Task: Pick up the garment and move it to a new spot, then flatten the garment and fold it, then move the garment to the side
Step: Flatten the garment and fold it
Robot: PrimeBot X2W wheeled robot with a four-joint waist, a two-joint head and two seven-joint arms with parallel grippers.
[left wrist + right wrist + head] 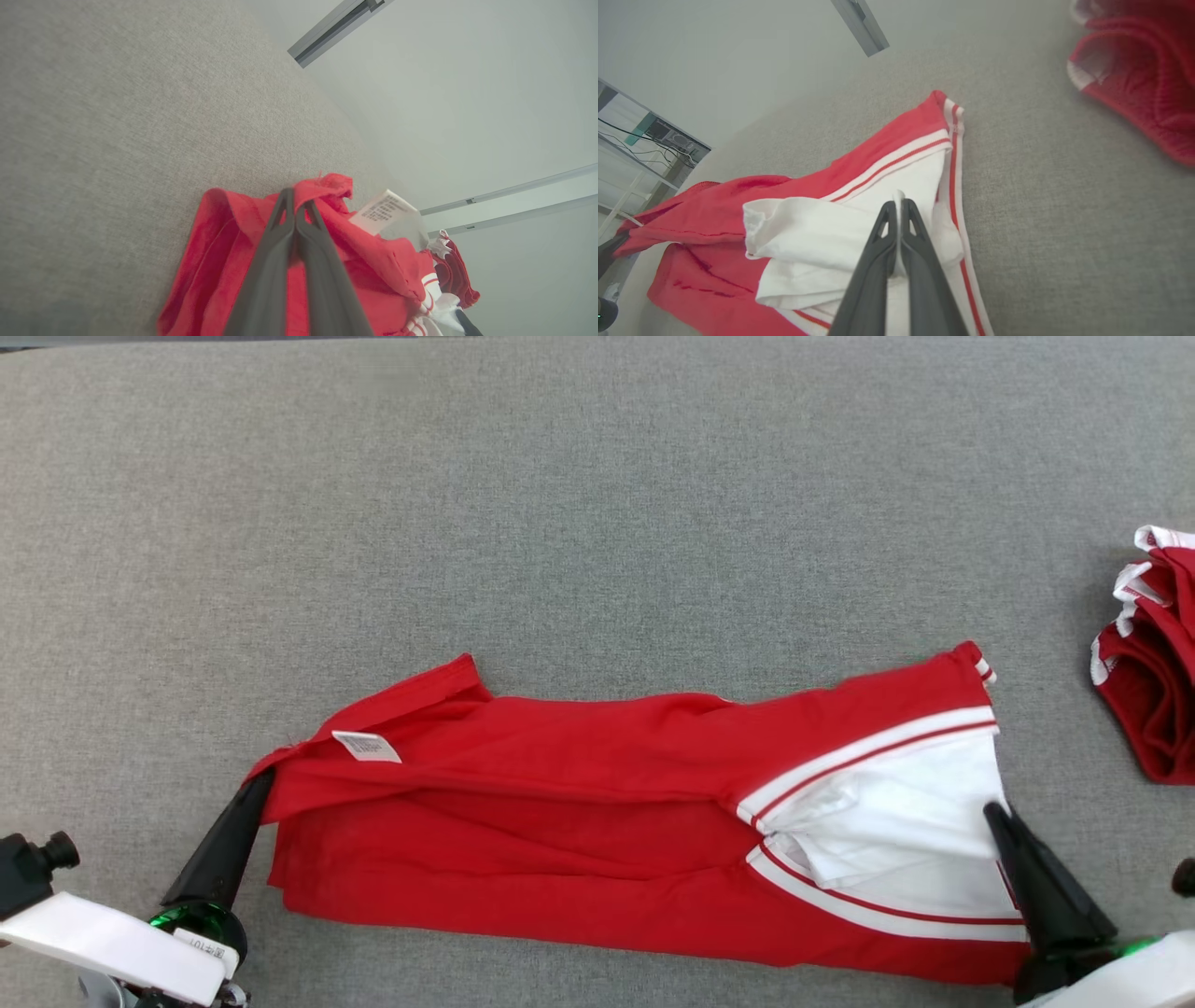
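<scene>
1. Grey cloth (pixel 597 504) was seen covering the whole work surface in the head view. The garment (pixel 607 756) was laid on it, near and central, gathered into a long band with its long axis running left to right. The left gripper (pixel 260 784) was found at the band's left end, its jaws closed on a red corner near a white tag (pixel 366 747). The right gripper (pixel 995 814) was set at the right end, its jaws closed on the white sleeve panel (pixel 896 803). Each end was thus judged to be served by its own arm, with the cloth lying between the two pairs of jaws. A second red heap (pixel 1153 691) was noted well apart at the right edge. Print on the tag, and on a sticker (pixel 201 941) by the left wrist, could not be read.
2. Pale wall and two rails were shown behind in the left wrist view. The fingers (pixel 275 261) were seen pressed together, with red cloth pinched at their tips. Lines of small print were made out on the tag just beside them, but none was legible.
3. Shelving with cables was glimpsed far left in the right wrist view. A thin fold of white sleeve was caught between the shut fingers, with striped trim (pixel 955 154) just beside it. Any coming lift was judged to need both ends carried together, across the long axis.
</scene>
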